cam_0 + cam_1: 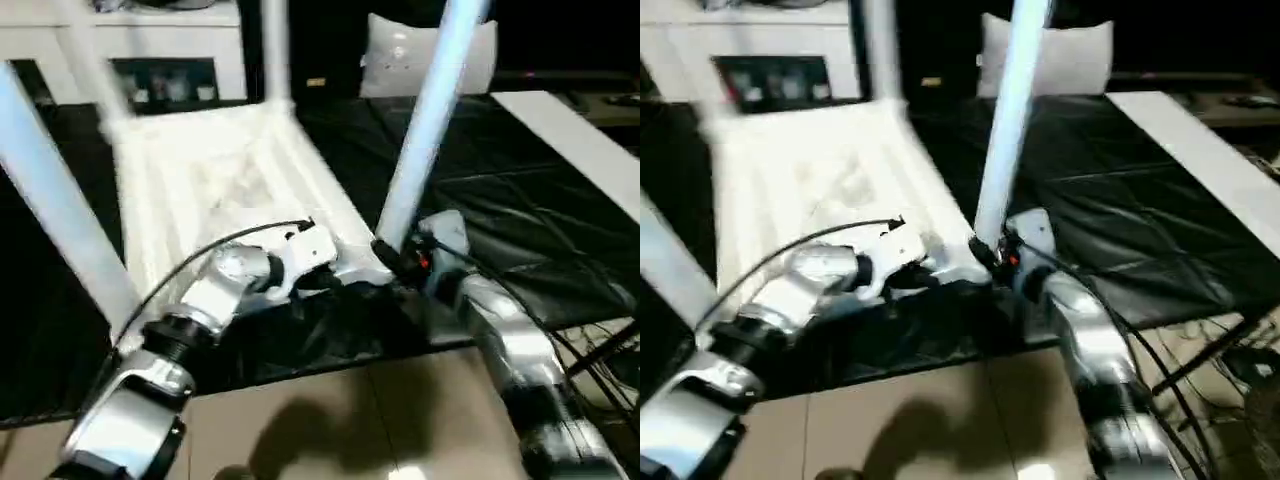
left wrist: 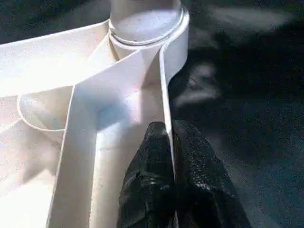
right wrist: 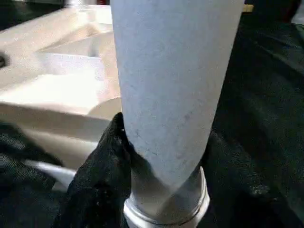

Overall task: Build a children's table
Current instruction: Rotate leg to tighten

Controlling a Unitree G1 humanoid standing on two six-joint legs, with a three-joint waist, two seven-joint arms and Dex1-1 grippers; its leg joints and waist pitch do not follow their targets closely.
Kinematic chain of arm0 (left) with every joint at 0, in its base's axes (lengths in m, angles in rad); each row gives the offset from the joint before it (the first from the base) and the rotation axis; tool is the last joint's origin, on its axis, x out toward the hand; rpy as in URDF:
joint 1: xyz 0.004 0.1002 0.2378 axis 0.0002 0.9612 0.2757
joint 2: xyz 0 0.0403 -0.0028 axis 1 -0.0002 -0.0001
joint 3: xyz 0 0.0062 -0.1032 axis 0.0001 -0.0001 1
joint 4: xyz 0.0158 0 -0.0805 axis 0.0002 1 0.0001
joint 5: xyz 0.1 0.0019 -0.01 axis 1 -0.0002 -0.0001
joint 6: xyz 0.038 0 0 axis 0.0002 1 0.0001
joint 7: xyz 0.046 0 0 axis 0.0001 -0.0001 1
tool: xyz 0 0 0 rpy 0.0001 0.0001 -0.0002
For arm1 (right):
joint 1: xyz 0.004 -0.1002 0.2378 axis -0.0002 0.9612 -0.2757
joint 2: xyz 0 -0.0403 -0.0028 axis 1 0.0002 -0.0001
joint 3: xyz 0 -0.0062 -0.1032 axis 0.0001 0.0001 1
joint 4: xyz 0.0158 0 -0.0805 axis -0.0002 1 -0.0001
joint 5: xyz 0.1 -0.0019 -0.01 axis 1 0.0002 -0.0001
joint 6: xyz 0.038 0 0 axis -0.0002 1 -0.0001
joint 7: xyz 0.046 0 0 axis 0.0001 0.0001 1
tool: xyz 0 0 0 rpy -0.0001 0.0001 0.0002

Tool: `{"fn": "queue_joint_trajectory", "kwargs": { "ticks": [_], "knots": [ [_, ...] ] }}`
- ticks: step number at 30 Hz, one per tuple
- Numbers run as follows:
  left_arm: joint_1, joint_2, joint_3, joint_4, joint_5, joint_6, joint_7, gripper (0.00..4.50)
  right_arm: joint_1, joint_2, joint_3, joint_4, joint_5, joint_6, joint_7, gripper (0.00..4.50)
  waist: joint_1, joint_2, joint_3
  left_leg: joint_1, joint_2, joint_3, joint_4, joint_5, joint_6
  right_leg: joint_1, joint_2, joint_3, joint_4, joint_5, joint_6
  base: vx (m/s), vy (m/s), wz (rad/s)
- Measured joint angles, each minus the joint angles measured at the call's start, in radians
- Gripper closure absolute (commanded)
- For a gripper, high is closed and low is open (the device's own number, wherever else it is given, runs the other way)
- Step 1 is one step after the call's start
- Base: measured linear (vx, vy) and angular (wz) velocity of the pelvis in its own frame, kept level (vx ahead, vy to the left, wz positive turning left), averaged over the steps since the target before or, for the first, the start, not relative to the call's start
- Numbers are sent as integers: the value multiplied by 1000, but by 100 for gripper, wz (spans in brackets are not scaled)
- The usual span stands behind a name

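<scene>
The white tabletop (image 1: 215,170) lies upside down on a black sheet, ribbed underside up. Three white legs stand in its corner sockets: one at the near left (image 1: 55,190) and two at the far corners (image 1: 275,50). A fourth leg (image 1: 430,130) stands tilted at the near right corner, its base at the socket (image 3: 166,209). My right gripper (image 1: 395,255) is shut on this leg low down, a black finger (image 3: 102,161) on either side. At the near edge, my left gripper (image 2: 170,130) is shut on the tabletop's thin side wall (image 2: 164,80), close to a socket with a leg in it (image 2: 145,23).
A white cabinet with glass doors (image 1: 165,60) stands behind the tabletop, and a white cushion (image 1: 400,55) lies at the back. A long white board (image 1: 580,140) lies on the black sheet (image 1: 500,200) at the right. Cables (image 1: 600,350) hang at the right, over tiled floor (image 1: 380,420).
</scene>
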Motion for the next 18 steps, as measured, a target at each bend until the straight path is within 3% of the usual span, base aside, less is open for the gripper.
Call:
{"fn": "queue_joint_trajectory", "kwargs": {
  "ticks": [2, 5, 12, 16, 18],
  "knots": [
    [0, 24, -14, 3, -1, -47, -44, 407, 53, -24, 13, -82, 20, 32, 26, 192, 5, 0, 0, 0, 0, 1, 0, -3, -5, 0, -1, 0, 0, 0, 0, 0, 0, 0],
    [0, 51, -23, 2, -2, -96, -105, 392, 113, -47, 23, -173, 41, 66, 67, 192, 6, 0, 1, 2, 0, 1, 1, -3, -6, 1, -1, 1, 1, 1, 1, 0, 0, 0],
    [-2, 71, -34, 23, -4, -202, -135, 335, 144, -96, 44, -252, 39, 106, 105, 192, 6, 1, 1, 1, 1, 1, 1, -3, -7, 0, 0, 1, 1, 2, 1, 0, 0, 0],
    [15, 73, -19, 8, -22, -206, -133, 317, 169, -106, 45, -313, 42, 149, 91, 192, 9, -2, 3, 1, 0, 1, 1, -3, -7, -1, 0, 1, 1, 1, 2, 0, 0, 0],
    [53, 75, 4, -30, -52, -190, -134, 288, 182, -116, 45, -349, 47, 184, 89, 192, 9, -4, 4, 0, 1, 2, 1, -3, -6, -1, 0, 1, 1, 1, 2, 0, 0, 0]
  ]
}}
